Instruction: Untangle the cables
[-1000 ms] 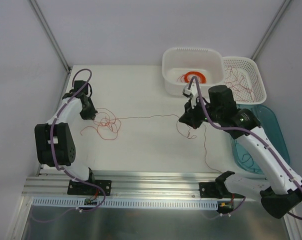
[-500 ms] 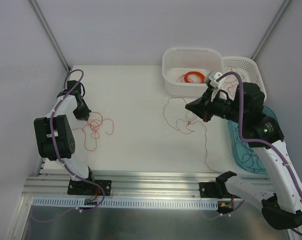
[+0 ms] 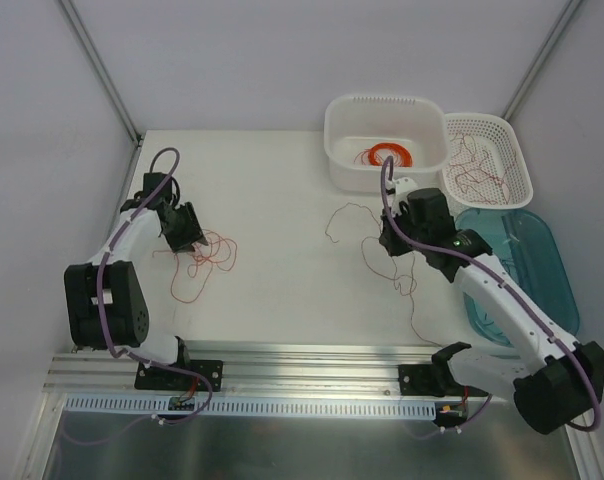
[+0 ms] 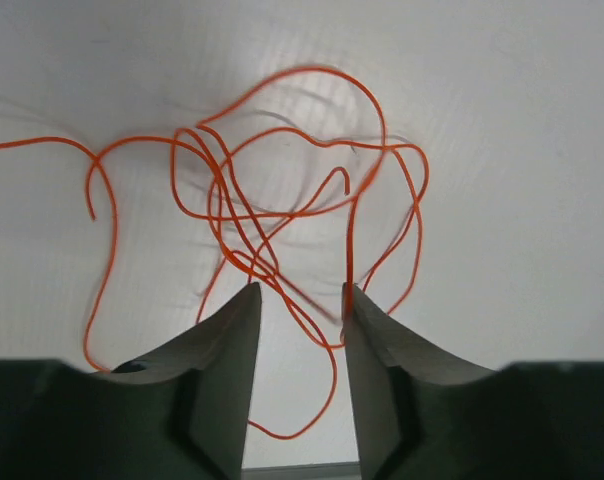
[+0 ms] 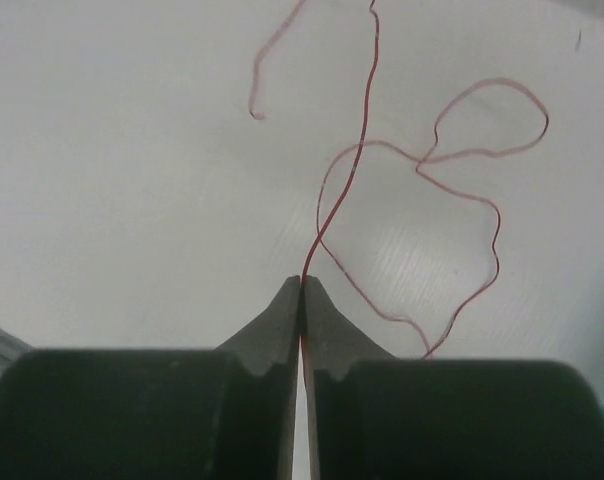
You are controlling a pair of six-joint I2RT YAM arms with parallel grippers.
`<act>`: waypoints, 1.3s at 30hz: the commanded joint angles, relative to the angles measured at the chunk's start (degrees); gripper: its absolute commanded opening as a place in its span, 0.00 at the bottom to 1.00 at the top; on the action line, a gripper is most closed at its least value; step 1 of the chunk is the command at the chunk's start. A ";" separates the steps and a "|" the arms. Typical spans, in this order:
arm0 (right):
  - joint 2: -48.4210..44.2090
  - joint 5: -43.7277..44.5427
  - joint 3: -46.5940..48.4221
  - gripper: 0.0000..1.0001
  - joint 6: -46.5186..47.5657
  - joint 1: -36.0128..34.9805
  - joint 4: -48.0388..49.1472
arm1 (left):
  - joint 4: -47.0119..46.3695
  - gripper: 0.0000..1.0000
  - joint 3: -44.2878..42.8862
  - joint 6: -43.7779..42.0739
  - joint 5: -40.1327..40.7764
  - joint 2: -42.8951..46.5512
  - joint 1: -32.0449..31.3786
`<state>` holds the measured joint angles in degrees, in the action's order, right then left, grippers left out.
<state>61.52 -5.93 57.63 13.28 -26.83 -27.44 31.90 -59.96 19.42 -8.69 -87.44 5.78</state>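
Since the frame before, the right gripper [image 3: 390, 245] has swung lower above the worktop [image 3: 282, 200] in front of the white tub [image 3: 342, 150], and the left gripper [image 4: 300, 295] has parted. Its wrist view shows us jaws partly open astride loops of the orange cable tangle [image 4: 282, 210], pinching nothing. The right wrist shows jaws clamped on one dark red cable [image 5: 357, 170]. Only overhead do we count three containers: the tub with an orange ring coil [image 3: 387, 155], the basket with loose strands [image 3: 477, 165], and a teal tray [image 3: 552, 260].
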 commanded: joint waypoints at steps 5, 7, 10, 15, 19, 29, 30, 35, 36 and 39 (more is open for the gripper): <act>9.93 15.24 -7.26 0.08 -13.01 3.18 4.68 | -1.92 0.52 7.75 -3.77 -8.01 13.50 -3.76; 13.62 15.43 -7.62 0.22 -15.73 4.06 4.68 | -2.98 0.61 10.29 -4.74 -9.85 15.97 -4.02; 17.31 14.99 -7.09 0.46 -15.83 4.68 5.29 | -5.88 0.71 13.89 -5.70 -12.84 20.28 -4.29; 19.95 13.85 -4.11 0.93 -11.98 4.68 5.21 | -8.69 0.82 18.30 -7.90 -15.57 24.68 -4.55; 21.80 10.52 -1.38 0.97 -6.61 4.68 4.06 | -10.27 0.83 19.79 -9.48 -15.75 26.96 -5.08; 28.38 4.44 6.35 0.97 3.51 -1.38 -2.09 | -11.33 0.83 20.15 -9.93 -13.29 26.53 -5.17; 29.18 4.44 6.79 0.97 3.60 -1.73 -2.79 | -11.33 0.84 20.24 -9.93 -13.02 26.70 -5.17; 34.72 5.50 9.52 0.97 3.16 -3.23 -5.34 | -11.25 0.85 20.41 -9.75 -10.30 27.93 -5.08; 36.03 5.32 9.61 0.97 2.72 -3.23 -5.43 | -11.25 0.85 20.50 -9.66 -10.12 28.11 -5.08; 37.27 5.32 9.26 0.97 1.14 -3.05 -4.64 | -11.25 0.86 20.68 -9.49 -9.51 28.20 -5.08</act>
<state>98.19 -0.49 65.04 15.07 -29.93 -30.30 21.69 -39.57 10.87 -19.62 -60.40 1.08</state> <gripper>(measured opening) 0.969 0.853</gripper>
